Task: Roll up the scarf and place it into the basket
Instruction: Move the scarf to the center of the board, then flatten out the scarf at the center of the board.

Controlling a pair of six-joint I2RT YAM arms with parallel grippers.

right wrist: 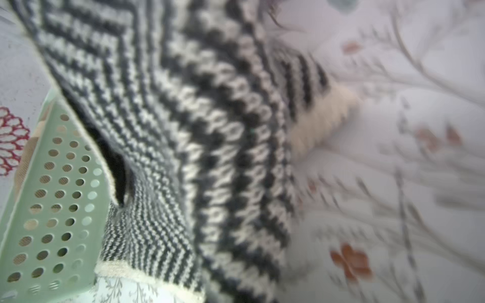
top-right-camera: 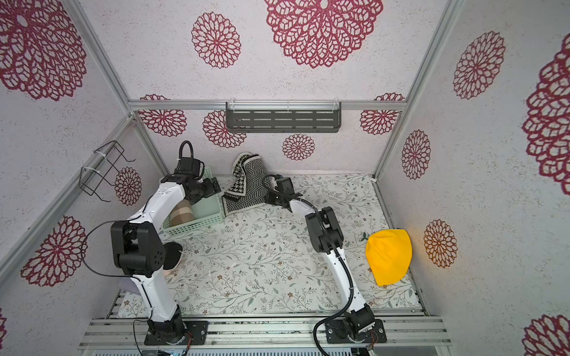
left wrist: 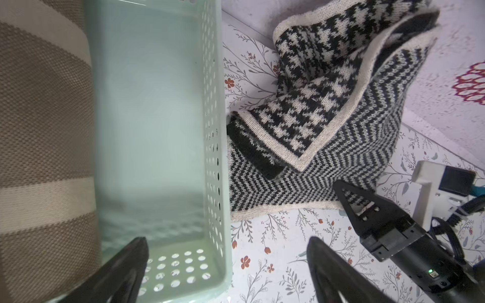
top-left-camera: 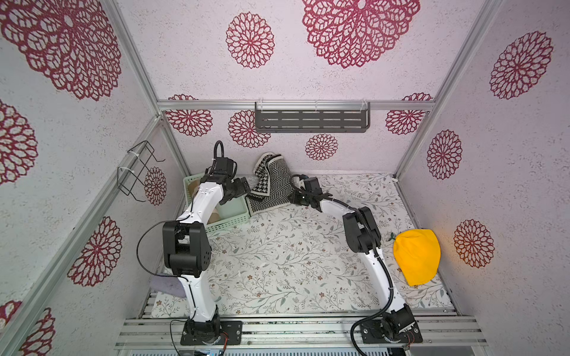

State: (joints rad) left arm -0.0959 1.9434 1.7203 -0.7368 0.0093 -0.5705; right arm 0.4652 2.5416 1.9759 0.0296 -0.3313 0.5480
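The scarf (top-left-camera: 271,185) (top-right-camera: 246,188), a black-and-white knit with zigzag and houndstooth sides, is heaped against the back wall just right of the basket. The basket (top-left-camera: 228,226) (top-right-camera: 197,226) is pale mint green with perforated walls (left wrist: 212,131) (right wrist: 52,196). My right gripper (top-left-camera: 294,198) (top-right-camera: 270,197) is at the scarf's near right edge and shut on it. Its finger (left wrist: 351,199) lies on the scarf's hem, and the scarf (right wrist: 183,131) fills the right wrist view and hides the jaws. My left gripper (top-left-camera: 237,191) (left wrist: 227,241) hangs open over the basket's right wall, holding nothing.
A rolled tan and cream striped cloth (top-right-camera: 182,214) (left wrist: 39,131) lies in the basket's left part. A yellow cloth (top-left-camera: 416,255) sits at the table's right edge. A dark grey slotted shelf (top-left-camera: 311,120) hangs on the back wall and a black wire rack (top-left-camera: 138,172) on the left wall.
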